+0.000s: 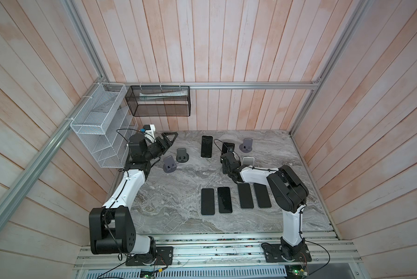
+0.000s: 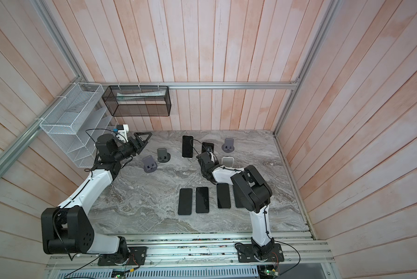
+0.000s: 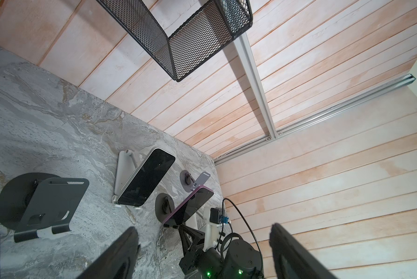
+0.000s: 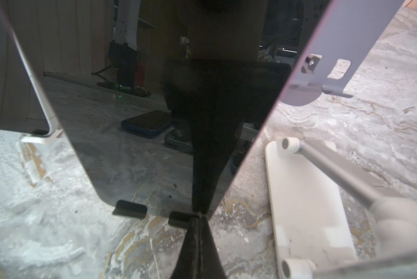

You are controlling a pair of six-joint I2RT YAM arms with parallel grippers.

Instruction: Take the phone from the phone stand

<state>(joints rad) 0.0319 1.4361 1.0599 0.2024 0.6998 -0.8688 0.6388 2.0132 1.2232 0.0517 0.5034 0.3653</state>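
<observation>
At phone foot, closed right tool

**Illumination:** even, diffuse and moderately bright, delivered from above; no hard highlights are recorded.

**Shadows:** faint and soft-edged on the marble tabletop.

**Top views:** detail is slightly softened. The wall boards are splayed outward toward the edges by wide-angle distortion.

**Left wrist view:** the fingers of the left gripper are rendered dark and out of focus at the frame edge. The background is rendered sharp.

**Right wrist view:** the phone screen is turned into a dark mirror, and dim reflections are carried across it. The right gripper tip and the arm of the white stand are blurred by closeness.
</observation>
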